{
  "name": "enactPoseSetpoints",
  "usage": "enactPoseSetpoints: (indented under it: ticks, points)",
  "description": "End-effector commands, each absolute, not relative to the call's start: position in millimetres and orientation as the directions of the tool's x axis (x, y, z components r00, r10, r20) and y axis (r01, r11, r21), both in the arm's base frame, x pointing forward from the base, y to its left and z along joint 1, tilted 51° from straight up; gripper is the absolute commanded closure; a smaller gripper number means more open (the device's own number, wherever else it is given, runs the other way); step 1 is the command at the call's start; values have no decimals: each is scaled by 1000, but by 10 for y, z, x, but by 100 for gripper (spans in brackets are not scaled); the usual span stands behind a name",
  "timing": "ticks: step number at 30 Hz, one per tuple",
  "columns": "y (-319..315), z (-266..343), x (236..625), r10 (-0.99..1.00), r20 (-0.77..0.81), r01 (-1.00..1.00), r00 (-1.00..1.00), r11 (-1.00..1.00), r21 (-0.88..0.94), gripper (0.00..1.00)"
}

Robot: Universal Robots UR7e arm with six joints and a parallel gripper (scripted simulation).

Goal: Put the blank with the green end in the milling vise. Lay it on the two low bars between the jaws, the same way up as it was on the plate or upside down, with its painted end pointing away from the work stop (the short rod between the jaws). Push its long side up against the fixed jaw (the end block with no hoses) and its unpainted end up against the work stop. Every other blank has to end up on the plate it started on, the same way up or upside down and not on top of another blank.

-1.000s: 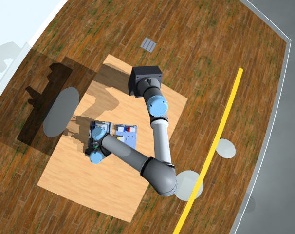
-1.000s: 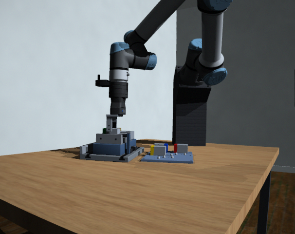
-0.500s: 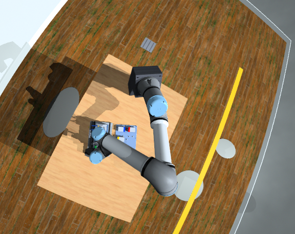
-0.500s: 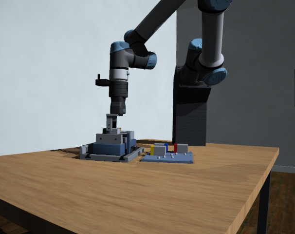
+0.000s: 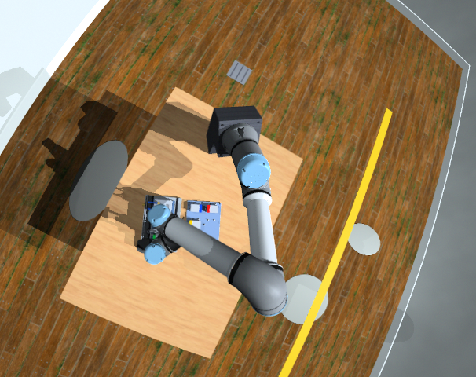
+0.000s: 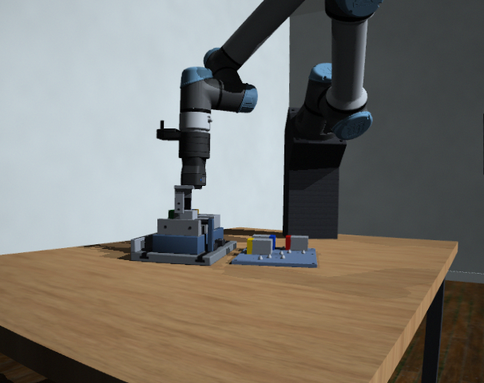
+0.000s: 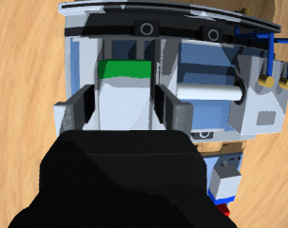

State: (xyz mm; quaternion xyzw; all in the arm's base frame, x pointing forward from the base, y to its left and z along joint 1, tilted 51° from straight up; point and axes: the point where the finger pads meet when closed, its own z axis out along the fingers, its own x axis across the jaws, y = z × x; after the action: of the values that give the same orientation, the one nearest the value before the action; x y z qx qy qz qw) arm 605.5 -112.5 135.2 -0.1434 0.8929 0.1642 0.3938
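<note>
The blank with the green end lies in the milling vise, its green end toward the top of the wrist view. My gripper is open. It points straight down over the vise with one finger on each side of the blank's grey body. A pale rod lies crosswise to the right of the blank, toward the jaw with the blue hoses. The blank's unpainted end is hidden under my gripper body.
The blue plate lies right of the vise. It carries a yellow-ended blank, a blue-ended blank and a red-ended blank. The arm's dark base stands behind the plate.
</note>
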Motion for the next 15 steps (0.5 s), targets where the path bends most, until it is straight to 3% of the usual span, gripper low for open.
enactPoseSetpoints:
  ticks: [1,15]
  points:
    - [-1135,1367,6045,-127,-751,-385,-648,905,179,0]
    - [-1142,1378,6033,-127,-751,-385,-648,905,179,0]
